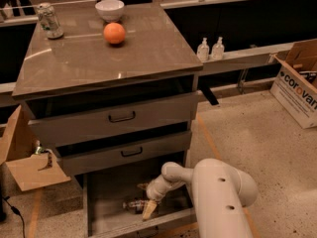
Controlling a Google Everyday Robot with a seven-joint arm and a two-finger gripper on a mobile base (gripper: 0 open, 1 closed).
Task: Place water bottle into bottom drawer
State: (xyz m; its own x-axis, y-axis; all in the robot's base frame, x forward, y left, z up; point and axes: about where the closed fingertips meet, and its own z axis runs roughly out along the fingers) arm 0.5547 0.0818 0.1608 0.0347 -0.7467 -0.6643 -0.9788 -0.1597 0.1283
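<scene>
The bottom drawer (99, 217) is pulled out below the two upper drawers, with its grey tray showing. The water bottle (133, 205) lies on its side on the tray near the drawer's front, white cap to the left. My gripper (146, 198) reaches down into the drawer from the right, just over the bottle's right end. Its two pale fingers are spread, one (149, 210) beside the bottle and the other (142, 186) behind it. The bottle rests on the tray.
The cabinet top (74, 63) holds a drink can (49, 20), a white bowl (110, 9) and an orange (114, 33). Two pump bottles (210, 48) stand on a ledge at the right. Cardboard boxes stand at the far right (297, 88) and at the left (25, 157).
</scene>
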